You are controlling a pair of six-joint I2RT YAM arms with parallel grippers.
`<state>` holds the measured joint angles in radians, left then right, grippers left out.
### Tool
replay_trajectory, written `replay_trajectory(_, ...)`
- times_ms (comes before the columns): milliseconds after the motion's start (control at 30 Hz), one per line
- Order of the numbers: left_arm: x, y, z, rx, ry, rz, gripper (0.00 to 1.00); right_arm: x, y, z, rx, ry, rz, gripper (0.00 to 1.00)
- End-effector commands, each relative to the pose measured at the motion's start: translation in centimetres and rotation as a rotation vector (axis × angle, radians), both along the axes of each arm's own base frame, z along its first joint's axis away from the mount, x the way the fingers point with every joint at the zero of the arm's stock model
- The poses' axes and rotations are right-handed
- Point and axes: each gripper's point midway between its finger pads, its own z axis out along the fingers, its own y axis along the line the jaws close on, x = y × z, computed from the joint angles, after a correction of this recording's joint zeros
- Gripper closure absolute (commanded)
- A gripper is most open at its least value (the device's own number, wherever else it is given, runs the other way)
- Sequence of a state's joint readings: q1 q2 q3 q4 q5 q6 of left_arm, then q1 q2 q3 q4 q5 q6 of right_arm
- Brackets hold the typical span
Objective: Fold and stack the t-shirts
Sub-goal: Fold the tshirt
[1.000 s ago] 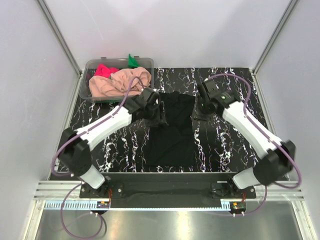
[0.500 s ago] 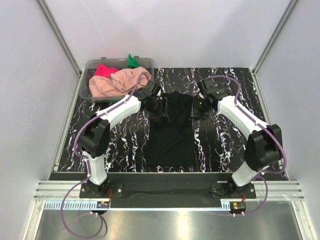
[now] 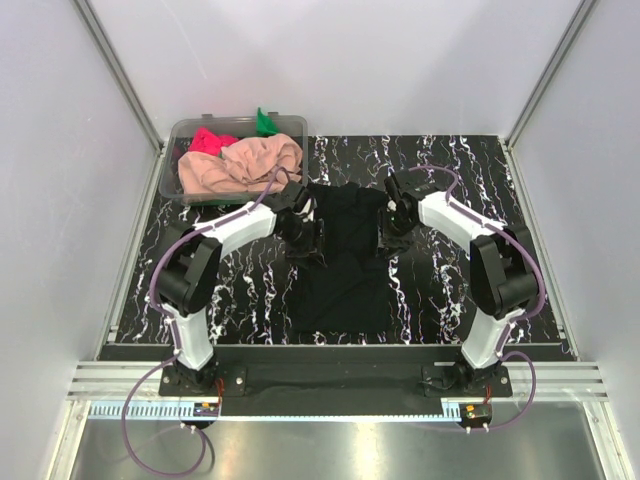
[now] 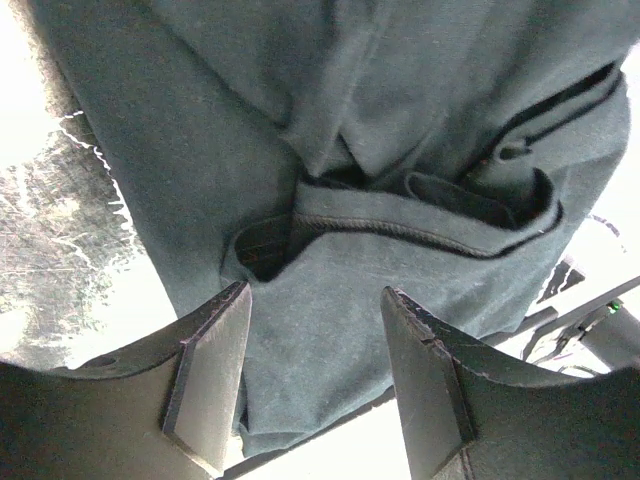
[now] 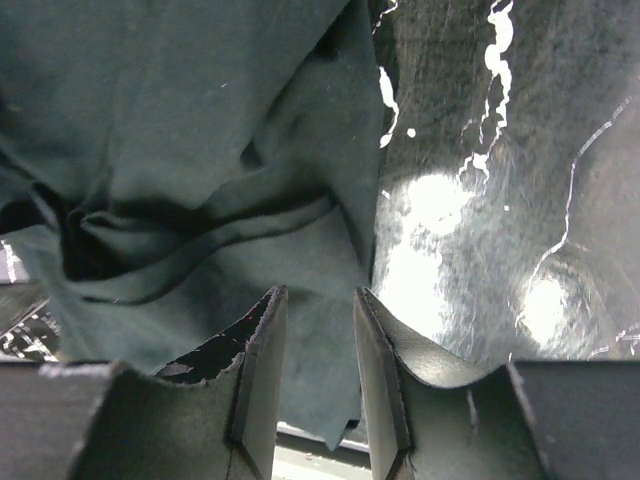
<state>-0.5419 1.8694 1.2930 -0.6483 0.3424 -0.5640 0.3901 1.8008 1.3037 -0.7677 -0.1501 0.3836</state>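
Observation:
The large black t-shirt (image 3: 345, 260) lies on the marbled table, bunched and creased at its far end. My left gripper (image 3: 306, 236) stands open over its left edge; in the left wrist view my left gripper (image 4: 315, 295) straddles flat black cloth (image 4: 340, 150) without pinching it. At the shirt's right edge my right gripper (image 3: 392, 226) hovers; in the right wrist view my right gripper (image 5: 318, 295) is open, a loose corner of black cloth (image 5: 180, 150) showing below the gap. The peach-pink t-shirt (image 3: 240, 165), bright pink-red t-shirt (image 3: 208, 140) and green t-shirt (image 3: 264, 122) sit in the tub.
A clear plastic tub (image 3: 185, 195) stands at the back left corner of the table (image 3: 450, 290). White walls with metal rails close in the left, right and far sides. Purple cables loop over both arms.
The right jaws have spread apart, coming down to the shirt's right edge. Both arms have folded their elbows inward, and the shirt's far end is now less hidden by the left arm.

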Motion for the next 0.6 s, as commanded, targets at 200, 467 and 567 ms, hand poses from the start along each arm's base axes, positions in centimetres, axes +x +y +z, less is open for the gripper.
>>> replay_trajectory(200, 0.7, -0.8, 2.9, -0.078, -0.096, -0.045, 0.41, 1.3, 0.7, -1.5, 0.017, -0.021, 0.015, 0.59)
replay_trajectory(467, 0.5, -0.7, 2.8, -0.074, -0.097, -0.062, 0.41, 1.8, 1.2, -2.7, 0.020, 0.008, 0.030, 0.59)
replay_trajectory(567, 0.3, -0.6, 2.7, -0.069, -0.095, -0.061, 0.41, 1.7, 1.3, -3.1, 0.024, 0.022, 0.036, 0.60)
